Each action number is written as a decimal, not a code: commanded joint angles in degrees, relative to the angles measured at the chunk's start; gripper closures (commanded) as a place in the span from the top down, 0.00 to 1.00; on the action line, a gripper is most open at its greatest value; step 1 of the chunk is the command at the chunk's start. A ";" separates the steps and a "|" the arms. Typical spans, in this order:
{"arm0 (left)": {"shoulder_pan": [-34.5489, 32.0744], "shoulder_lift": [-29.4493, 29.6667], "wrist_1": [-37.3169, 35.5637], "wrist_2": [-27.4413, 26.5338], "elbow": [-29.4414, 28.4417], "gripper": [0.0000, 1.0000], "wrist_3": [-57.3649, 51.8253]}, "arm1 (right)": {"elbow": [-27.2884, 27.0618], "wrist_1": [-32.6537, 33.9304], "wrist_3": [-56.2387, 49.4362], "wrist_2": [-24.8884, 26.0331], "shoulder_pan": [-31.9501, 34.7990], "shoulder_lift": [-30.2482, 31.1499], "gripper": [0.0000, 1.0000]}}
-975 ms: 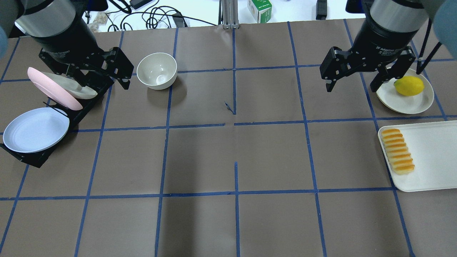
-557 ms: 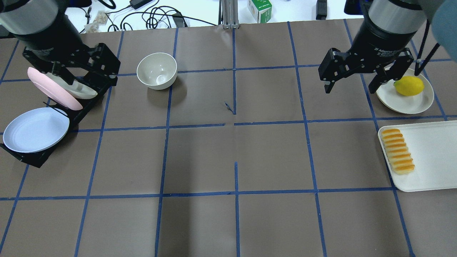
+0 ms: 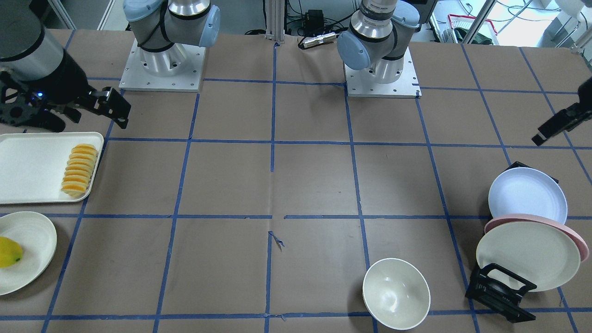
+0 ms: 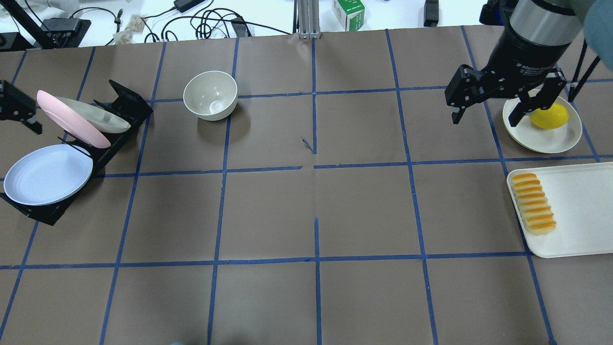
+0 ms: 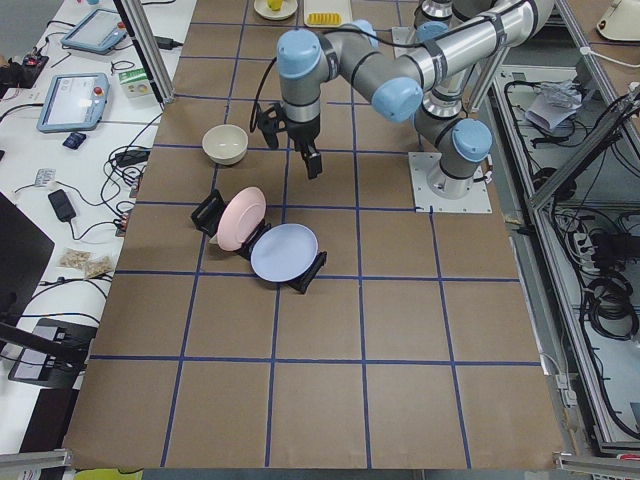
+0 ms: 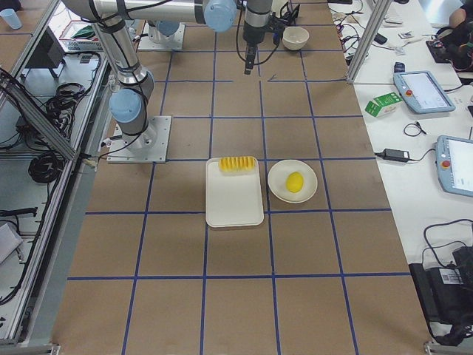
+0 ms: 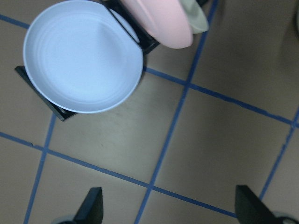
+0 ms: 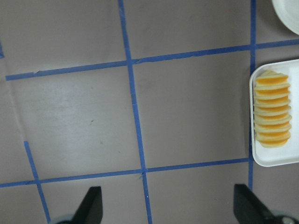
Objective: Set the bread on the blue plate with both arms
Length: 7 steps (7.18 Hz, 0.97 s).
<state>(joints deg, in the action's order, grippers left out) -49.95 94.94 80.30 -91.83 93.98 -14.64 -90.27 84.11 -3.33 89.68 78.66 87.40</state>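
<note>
The bread (image 4: 534, 203), a ridged loaf of orange-topped, cream-sided slices, lies along the left edge of a flat white rounded-corner tray (image 4: 582, 215) at the counter's right side. The blue plate (image 4: 48, 175), round, shallow and matte, leans in a black slotted rack (image 4: 125, 101) at the far left, with a pink plate (image 4: 72, 120) and a cream plate (image 4: 107, 120) behind it. A glossy off-white bowl (image 4: 210, 95) stands right of the rack. A smooth yellow fruit (image 4: 549, 116) sits on a second cream plate (image 4: 543, 136) beyond the tray.

The counter (image 4: 316, 206) is covered in brown paper, ruled into squares by blue tape. Cables and a green box (image 4: 348, 13) lie on a white bench beyond it.

The left fingers (image 7: 91, 207) are spread wide and empty, as are the right fingers (image 4: 456, 108). Since a second ago the left arm has swung off the rack towards the left edge, and the right fingers have drifted slightly right, over the bare paper beside the tray. Bread and plates have not moved.
</note>
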 commanded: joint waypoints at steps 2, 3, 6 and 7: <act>6.95 8.31 -12.01 -10.37 2.52 1.00 -0.05 | -4.81 9.46 -16.04 3.93 -10.35 -3.73 1.00; 7.75 11.21 -12.18 -7.08 2.87 1.00 4.40 | -7.96 14.89 -18.53 4.27 -12.11 -3.99 1.00; 8.03 15.00 -14.11 -6.61 2.61 0.94 6.20 | -20.61 30.89 -26.10 3.58 -17.82 -4.17 1.00; 7.94 15.54 -14.29 -6.78 2.79 0.94 6.12 | -24.04 35.29 -29.68 3.49 -18.71 -4.43 1.00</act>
<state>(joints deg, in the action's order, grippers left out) -41.97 109.47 66.41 -98.61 96.68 -8.72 -109.59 113.36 -29.39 93.42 61.69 83.23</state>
